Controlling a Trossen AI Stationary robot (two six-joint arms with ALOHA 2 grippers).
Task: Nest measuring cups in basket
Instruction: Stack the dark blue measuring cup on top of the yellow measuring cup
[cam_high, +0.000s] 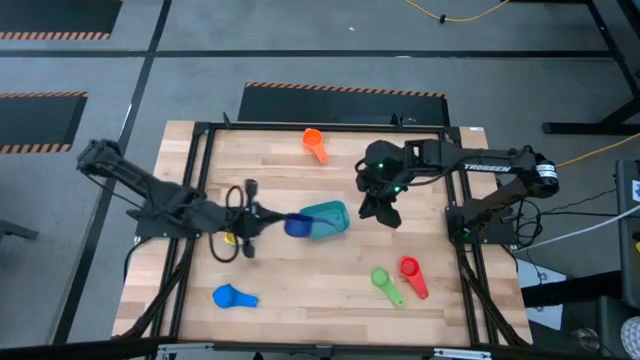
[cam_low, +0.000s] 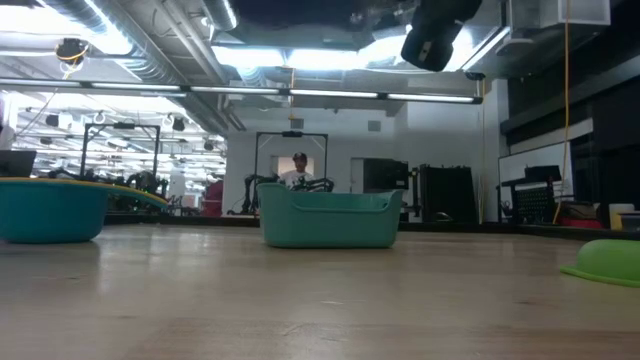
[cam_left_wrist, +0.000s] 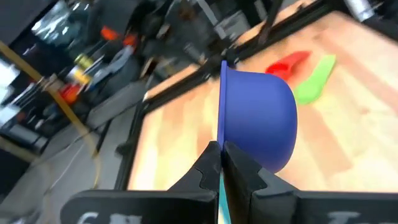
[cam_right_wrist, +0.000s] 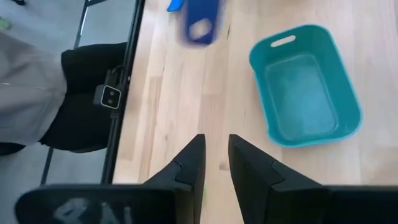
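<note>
My left gripper (cam_high: 262, 223) is shut on the dark blue measuring cup (cam_high: 298, 224), which hangs in the air just left of the teal basket (cam_high: 326, 220). The basket stands on its base mid-table. My right gripper (cam_high: 380, 207) hovers open to the basket's right, touching nothing. In its wrist view the fingers (cam_right_wrist: 216, 163) point down at bare wood beside the basket (cam_right_wrist: 305, 87). Lying on the table are an orange cup (cam_high: 314, 144), a green cup (cam_high: 385, 283), a red cup (cam_high: 412, 275) and a light blue cup (cam_high: 232, 296). A yellow cup (cam_high: 230, 238) shows partly under the left arm. My left gripper pinches the dark blue cup's rim between its two fingers, which come in roughly level from the table's left. The bowl (cam_left_wrist: 258, 118) sticks out beyond the fingertips, turned on its side with the rim upright. The cup is lifted clear of the table.
The low view shows the basket (cam_low: 330, 218) in the middle, the light blue cup (cam_low: 50, 210) near left and the green cup (cam_low: 610, 258) near right. Black frame rails run along the table's edges. Bare wood lies in front of the basket.
</note>
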